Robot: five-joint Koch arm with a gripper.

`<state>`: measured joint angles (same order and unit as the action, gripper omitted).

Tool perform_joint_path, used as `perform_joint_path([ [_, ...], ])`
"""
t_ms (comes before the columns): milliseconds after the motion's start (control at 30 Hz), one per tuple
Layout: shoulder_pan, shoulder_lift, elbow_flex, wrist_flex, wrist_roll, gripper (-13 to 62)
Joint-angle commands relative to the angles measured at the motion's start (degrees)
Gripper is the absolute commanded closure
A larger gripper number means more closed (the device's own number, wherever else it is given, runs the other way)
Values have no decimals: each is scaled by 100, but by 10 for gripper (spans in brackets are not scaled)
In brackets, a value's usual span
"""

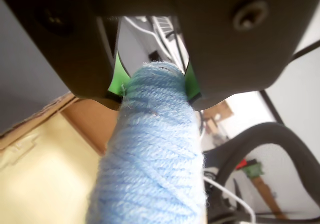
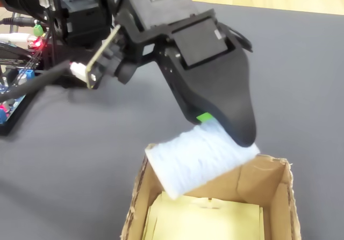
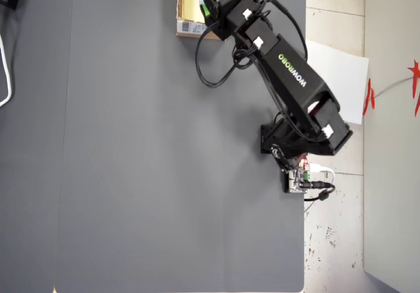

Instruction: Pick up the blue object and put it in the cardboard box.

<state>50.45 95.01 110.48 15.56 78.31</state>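
Blue yarn fills my wrist view: the blue object hangs from my hand, whose jaws are clamped on its upper end with green pads showing either side. From the fixed view, I judge the pick done and the carry nearly done; the blue object hangs tilted over the far rim of the cardboard box, its lower corner just inside the opening, not yet let go. What is left is to open and drop it. The box's pale inside looks clear below, so there is room to fall. In the overhead view the box sits at the far edge of the grey surface, so I would keep any further reach short.
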Motion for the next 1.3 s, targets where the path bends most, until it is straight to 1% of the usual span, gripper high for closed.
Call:
perform_joint_path([
  [0, 0, 193, -343, -18, 97, 280],
  [100, -18, 308, -202, -9, 123, 221],
  [167, -35, 360, -123, -9, 149, 203],
  [267, -44, 475, -44, -26, 176, 199],
  [367, -149, 633, 44, -79, 316, 178],
  [500, -422, 993, 352, -255, 536, 178],
  [633, -1028, 1503, 993, -800, 1195, 176],
  [700, -1406, 1775, 1257, -940, 1459, 156],
  [833, -2224, 2355, 1951, -1397, 1934, 156],
  [900, -2804, 2725, 2408, -1468, 1978, 156],
  [1000, -3340, 3050, 2848, -1503, 1978, 156],
  [1267, -4465, 3911, 4078, -1556, 2136, 155],
])
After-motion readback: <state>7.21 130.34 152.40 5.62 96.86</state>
